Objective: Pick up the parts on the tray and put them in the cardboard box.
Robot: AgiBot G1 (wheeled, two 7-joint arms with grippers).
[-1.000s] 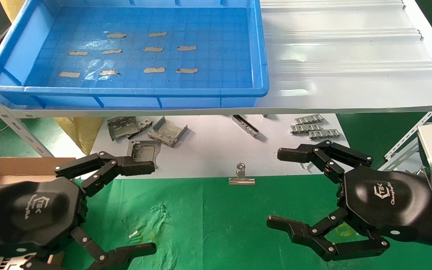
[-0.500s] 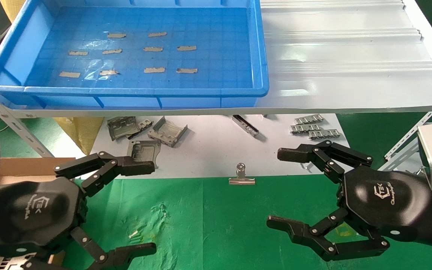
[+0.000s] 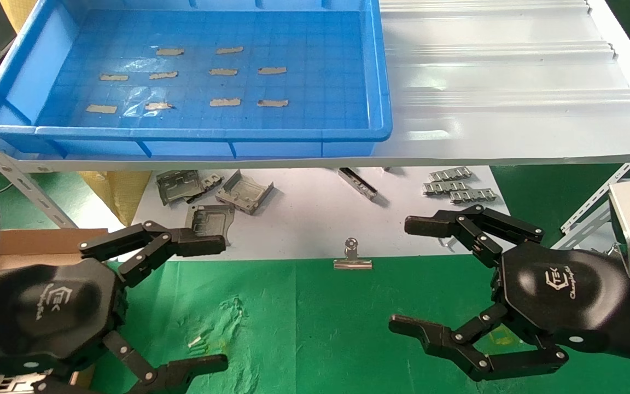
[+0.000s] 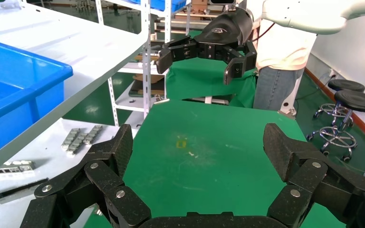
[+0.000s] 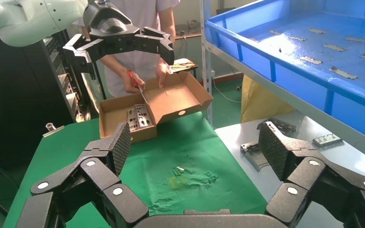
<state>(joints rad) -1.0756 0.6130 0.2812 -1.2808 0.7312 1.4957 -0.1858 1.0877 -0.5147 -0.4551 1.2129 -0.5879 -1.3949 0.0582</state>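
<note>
The blue tray (image 3: 381, 109) sits on the upper white shelf; its grid floor shows only tan tape strips, no parts. The cardboard box (image 5: 180, 97) stands open on the green cloth at my left, with silver punched plates (image 5: 138, 116) lying inside; its edge shows in the head view (image 3: 36, 241). My left gripper (image 3: 223, 302) is open and empty above the green cloth beside the box. My right gripper (image 3: 401, 273) is open and empty above the cloth on the right. Each wrist view shows its own open jaws over bare cloth, left (image 4: 197, 142) and right (image 5: 195, 137).
Grey stamped brackets (image 3: 211, 197) and ridged silver strips (image 3: 457, 186) lie on the lower white sheet under the shelf. A binder clip (image 3: 352, 257) sits at the sheet's front edge. A person (image 5: 145, 57) stands behind the box with hands at it.
</note>
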